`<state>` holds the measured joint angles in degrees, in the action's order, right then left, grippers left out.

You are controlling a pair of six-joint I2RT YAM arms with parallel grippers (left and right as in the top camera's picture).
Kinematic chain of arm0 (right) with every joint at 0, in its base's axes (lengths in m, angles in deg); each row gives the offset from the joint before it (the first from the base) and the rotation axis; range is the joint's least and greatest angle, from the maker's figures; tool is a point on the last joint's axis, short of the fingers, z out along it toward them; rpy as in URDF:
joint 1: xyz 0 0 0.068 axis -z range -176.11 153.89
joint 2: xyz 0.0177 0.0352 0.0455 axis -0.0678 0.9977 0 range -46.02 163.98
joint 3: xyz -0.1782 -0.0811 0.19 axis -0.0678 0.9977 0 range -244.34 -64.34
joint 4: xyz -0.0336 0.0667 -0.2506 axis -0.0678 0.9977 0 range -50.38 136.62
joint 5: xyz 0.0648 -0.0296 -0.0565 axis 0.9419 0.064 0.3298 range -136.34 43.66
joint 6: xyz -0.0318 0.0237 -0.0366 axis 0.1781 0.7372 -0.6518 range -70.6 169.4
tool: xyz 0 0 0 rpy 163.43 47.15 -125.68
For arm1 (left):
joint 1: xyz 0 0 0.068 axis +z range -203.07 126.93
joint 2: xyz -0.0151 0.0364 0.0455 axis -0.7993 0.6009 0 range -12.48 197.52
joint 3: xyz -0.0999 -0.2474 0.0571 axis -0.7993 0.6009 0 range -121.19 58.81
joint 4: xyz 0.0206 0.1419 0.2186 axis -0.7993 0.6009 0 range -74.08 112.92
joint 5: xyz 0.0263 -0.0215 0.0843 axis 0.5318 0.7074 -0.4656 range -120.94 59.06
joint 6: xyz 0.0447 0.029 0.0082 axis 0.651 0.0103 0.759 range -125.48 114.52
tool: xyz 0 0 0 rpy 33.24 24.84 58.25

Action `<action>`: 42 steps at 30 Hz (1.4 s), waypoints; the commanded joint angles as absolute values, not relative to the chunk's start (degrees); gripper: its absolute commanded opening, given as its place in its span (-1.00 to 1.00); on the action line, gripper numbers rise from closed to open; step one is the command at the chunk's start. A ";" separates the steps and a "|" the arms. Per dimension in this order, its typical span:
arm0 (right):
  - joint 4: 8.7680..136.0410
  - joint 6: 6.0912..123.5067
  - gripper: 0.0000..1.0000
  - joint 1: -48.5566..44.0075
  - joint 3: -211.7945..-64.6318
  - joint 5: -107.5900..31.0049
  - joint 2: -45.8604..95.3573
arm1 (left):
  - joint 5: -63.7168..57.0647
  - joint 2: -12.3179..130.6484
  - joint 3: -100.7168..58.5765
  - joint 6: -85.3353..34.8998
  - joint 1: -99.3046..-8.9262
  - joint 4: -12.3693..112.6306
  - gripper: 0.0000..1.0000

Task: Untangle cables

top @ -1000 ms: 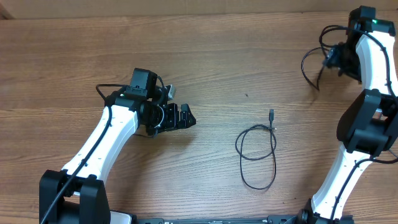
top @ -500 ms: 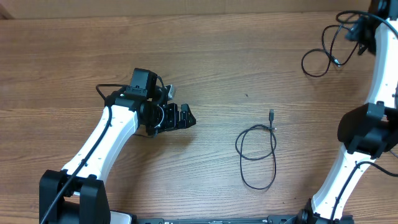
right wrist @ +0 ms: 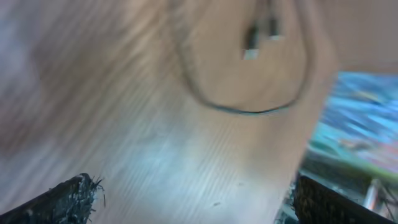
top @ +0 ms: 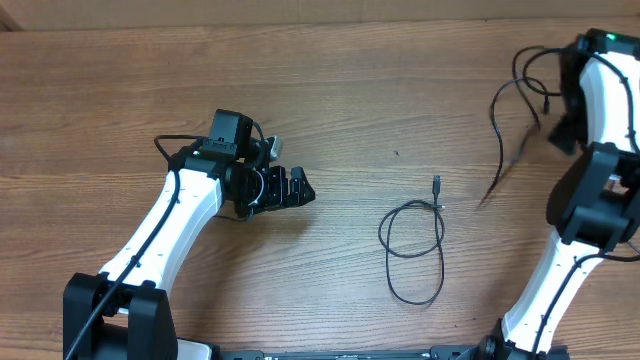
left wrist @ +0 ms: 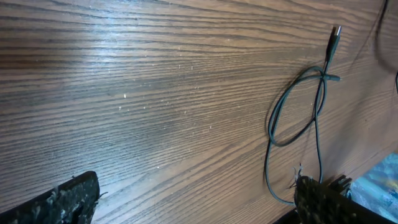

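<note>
Overhead: one looped cable [top: 412, 240], one loosely looped cable [top: 494, 112], well apart.

The surface [top: 330, 90] is a wood-grain top in warm brown, its grain running left to right across the overhead view. Along its far edge runs a paler tan strip [top: 300, 8]. A small dark speck [top: 396, 153] sits on the wood near the middle. In the left wrist view the grain shows a glossy sheen, and a bluish patch [left wrist: 380, 180] lies beyond the surface's edge in the lower right corner. The right wrist view is blurred; a blue-green area [right wrist: 360, 124] fills its right side, too smeared to identify.
</note>
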<state>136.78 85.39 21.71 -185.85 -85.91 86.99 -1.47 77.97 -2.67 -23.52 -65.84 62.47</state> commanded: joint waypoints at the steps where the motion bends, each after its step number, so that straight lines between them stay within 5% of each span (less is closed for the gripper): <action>1: 136.72 91.44 1.00 24.29 -187.27 -91.11 83.95 | -1.62 78.50 -2.80 -23.70 -66.17 62.38 0.99; 6: 131.82 84.86 1.00 25.06 -188.30 -81.67 79.99 | -1.60 78.50 -2.80 -23.70 -66.17 62.38 0.99; 11: 124.33 60.14 1.00 24.73 -188.30 -46.63 77.06 | -1.62 78.50 -2.80 -23.70 -66.17 62.38 0.99; 14: 124.74 54.83 1.00 24.55 -188.30 -31.75 76.98 | -1.60 78.50 -2.80 -23.70 -66.17 62.38 0.99; 28: 136.28 66.04 1.00 21.08 -188.28 -42.96 74.77 | -1.60 78.50 -2.80 -23.70 -66.17 62.38 0.99; 42: 131.08 74.15 1.00 9.50 -168.91 -51.79 33.48 | -1.60 78.50 -2.80 -23.70 -66.17 62.38 1.00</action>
<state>132.04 70.42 9.82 -174.44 -48.07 38.31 -1.49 77.97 -2.67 -23.52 -65.84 62.47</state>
